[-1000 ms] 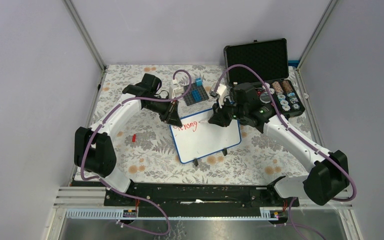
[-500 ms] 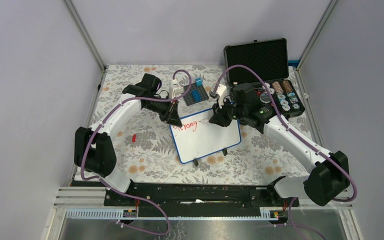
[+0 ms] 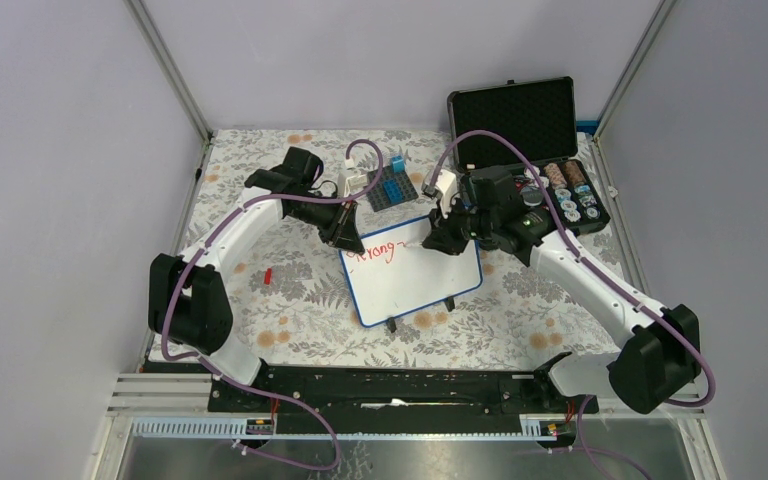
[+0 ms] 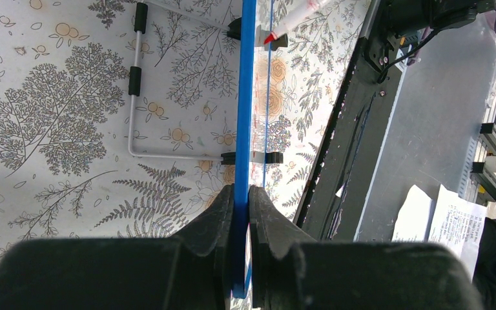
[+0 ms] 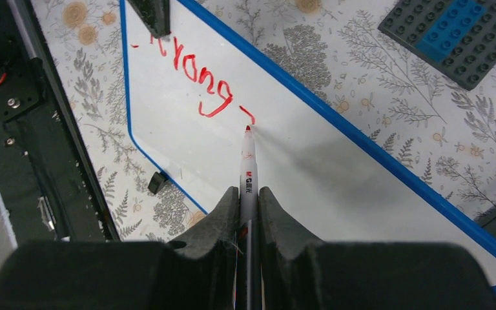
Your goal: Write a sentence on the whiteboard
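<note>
Evidently the left gripper (image 4: 240, 194) pinches the whiteboard (image 3: 415, 280) at its 10 o'clock corner, steadying it while the right gripper (image 5: 248, 192) clamps the writing marker (image 5: 248, 158).

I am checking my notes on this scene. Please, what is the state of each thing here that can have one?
whiteboard: red writing begun, mostly blank.
marker: uncapped, tip at the board.
case: lid open.
left gripper: shut on the whiteboard's rim.
right gripper: shut on the marker.

Right tool (image 5: 248, 197) with marker (image 5: 248, 169) shifted slightly rightward along whiteboard (image 5: 323, 181).
</note>
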`<action>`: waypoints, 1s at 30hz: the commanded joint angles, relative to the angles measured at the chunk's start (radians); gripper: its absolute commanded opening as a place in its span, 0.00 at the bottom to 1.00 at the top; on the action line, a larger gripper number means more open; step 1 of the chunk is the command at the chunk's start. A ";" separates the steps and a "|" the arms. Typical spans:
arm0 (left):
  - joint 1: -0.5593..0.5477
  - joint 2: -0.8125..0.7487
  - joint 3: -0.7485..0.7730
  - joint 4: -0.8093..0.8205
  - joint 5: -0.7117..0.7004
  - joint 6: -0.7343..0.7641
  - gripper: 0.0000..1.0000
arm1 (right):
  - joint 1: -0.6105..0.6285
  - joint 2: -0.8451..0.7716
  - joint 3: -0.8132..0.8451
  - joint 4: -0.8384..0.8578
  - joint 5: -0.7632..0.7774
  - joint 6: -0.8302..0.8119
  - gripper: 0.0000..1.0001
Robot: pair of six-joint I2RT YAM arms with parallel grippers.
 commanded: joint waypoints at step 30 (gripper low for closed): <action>-0.011 0.034 0.094 0.081 0.017 -0.051 0.24 | -0.009 0.012 0.076 0.033 -0.057 -0.017 0.00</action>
